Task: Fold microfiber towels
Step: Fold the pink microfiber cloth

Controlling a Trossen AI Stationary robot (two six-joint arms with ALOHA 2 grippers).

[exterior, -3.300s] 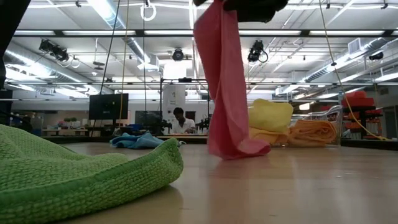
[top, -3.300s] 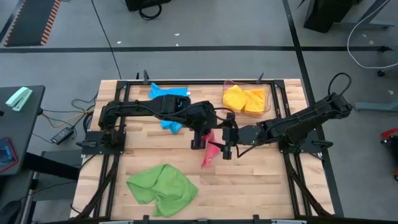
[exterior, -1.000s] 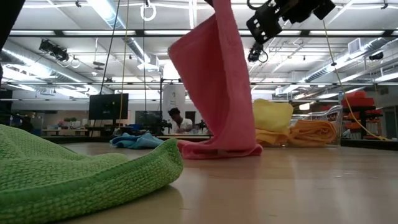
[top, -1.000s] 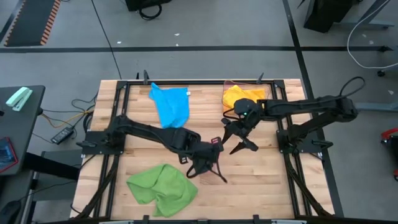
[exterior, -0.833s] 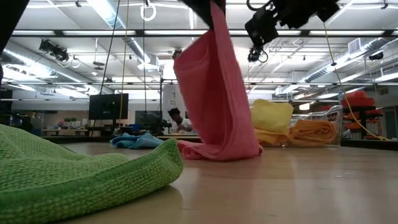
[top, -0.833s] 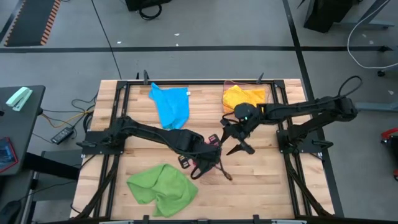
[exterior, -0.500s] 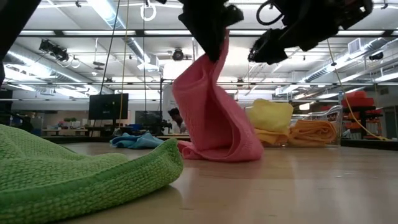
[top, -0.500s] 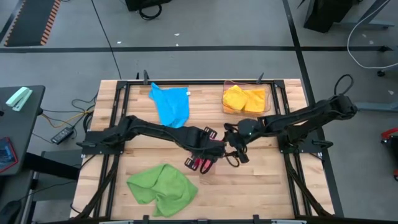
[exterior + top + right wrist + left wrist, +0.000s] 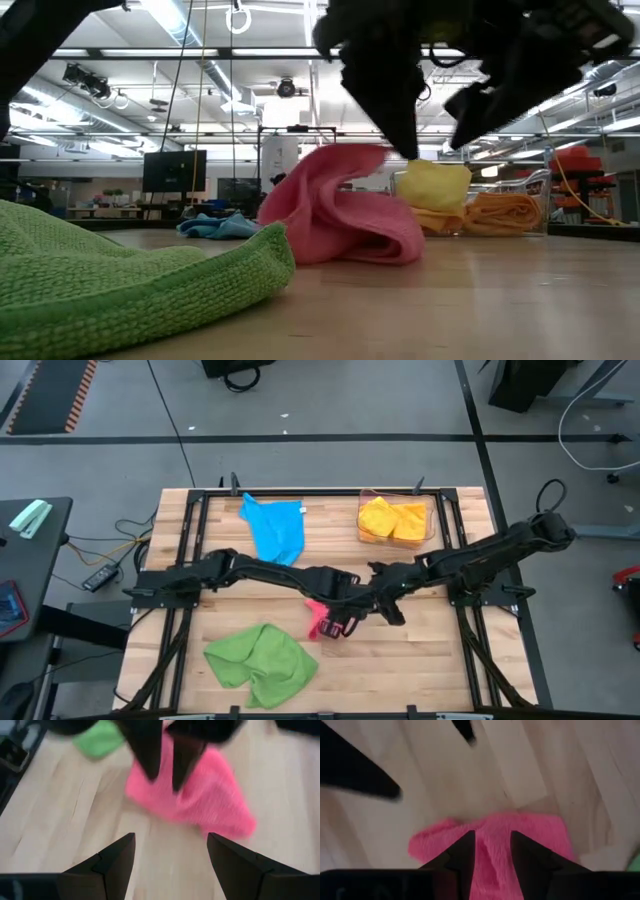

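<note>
The pink towel (image 9: pixel 318 616) lies in a loose, crumpled heap on the wooden tabletop (image 9: pixel 420 650), near its middle and on the bare boards between the green towel (image 9: pixel 260 663) and the clear bin (image 9: pixel 396 518). In the low view the pink towel (image 9: pixel 340 218) rests on the boards with one fold arched up over the rest.

The left gripper (image 9: pixel 343 622) reaches in low from the left side and sits directly over the pink towel. Its wrist view shows the two fingers (image 9: pixel 465 851) standing slightly apart with pink cloth (image 9: pixel 492 845) showing between and below them; whether they pinch the cloth cannot be told.

The right gripper (image 9: pixel 387 606) hovers just beside the pink towel, on the side towards the bin. Its fingers (image 9: pixel 116 860) are spread wide and hold nothing, with the pink towel (image 9: pixel 195 795) ahead of them on the boards.

The green towel lies bunched, only a small gap from the pink towel on the side away from the bin. The blue towel (image 9: pixel 277 528) lies flat on the pink towel's far side, level with the bin. Yellow and orange towels (image 9: pixel 392 520) fill the bin.
</note>
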